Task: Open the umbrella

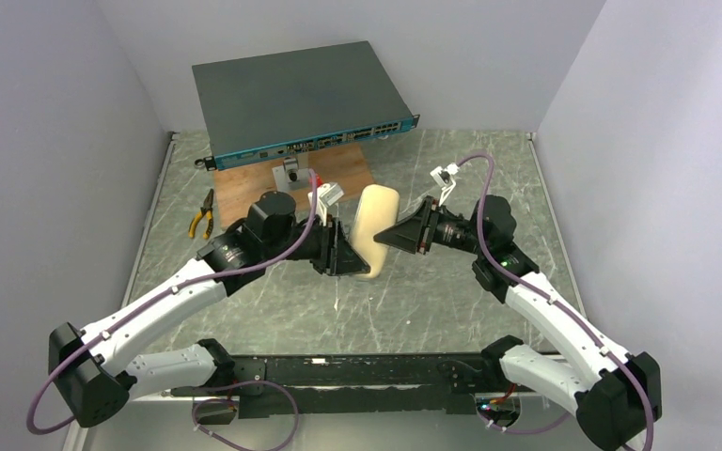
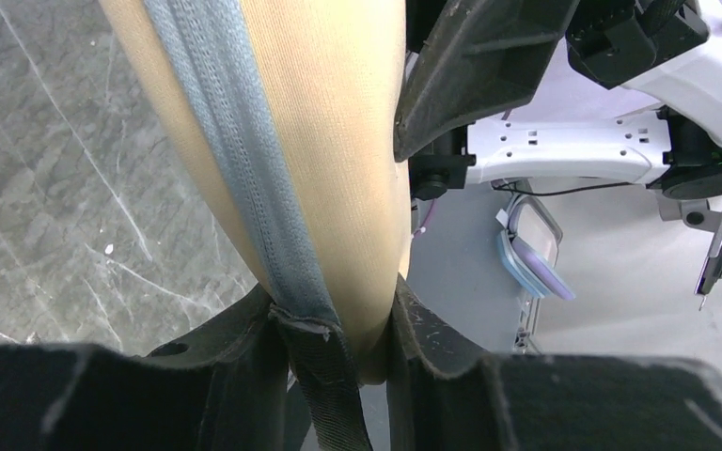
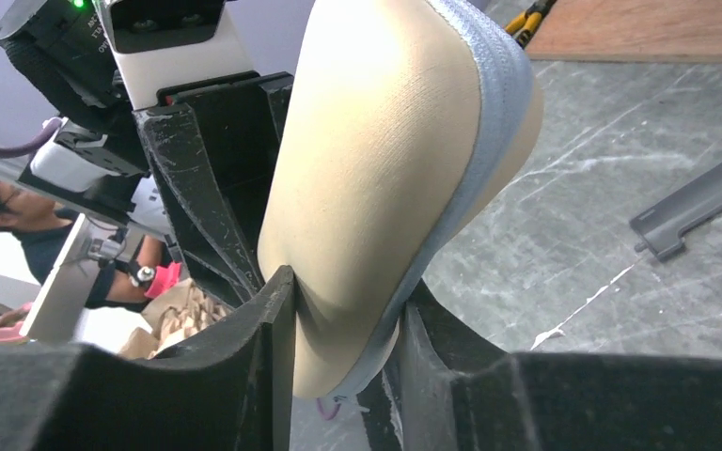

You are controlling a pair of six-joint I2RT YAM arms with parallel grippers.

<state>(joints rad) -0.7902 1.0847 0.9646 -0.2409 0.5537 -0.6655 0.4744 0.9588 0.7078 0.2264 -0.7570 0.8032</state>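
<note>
Cream-beige cloth with a grey-blue seam band covers the oblong case [image 1: 374, 230], and that case is all the two arms have between them. It hangs above the middle of the table [image 1: 451, 310], standing roughly on end. Whether the umbrella sits inside it I cannot tell from where I stand; none of it shows outside the shell.

The left gripper [image 1: 357, 263] comes in from the left and pinches the case at its near, lower end. In the left wrist view its fingers [image 2: 235, 343] press the cloth from both sides, with the seam band running down into the gap. The right gripper [image 1: 393, 232] comes in from the right and bites the case's right edge about halfway up. Its own camera shows the fingers [image 3: 268, 319] squeezing a rounded part of the shell, the left arm's black fingers just beyond.

Room to move is tighter than it looks — white walls close in on the left, right and far sides. Toward the far edge a dark network switch [image 1: 301, 94] sits tilted above a wooden board [image 1: 343, 178], near the top of the case but apart from it. Yellow-handled pliers [image 1: 201, 218] lie near the left edge, well clear of the case. A flat grey bracket [image 3: 696, 202] lies on the marbled top in the right wrist view. The near half of the table — between the case and the arm bases — carries only the two forearms reaching across it.
</note>
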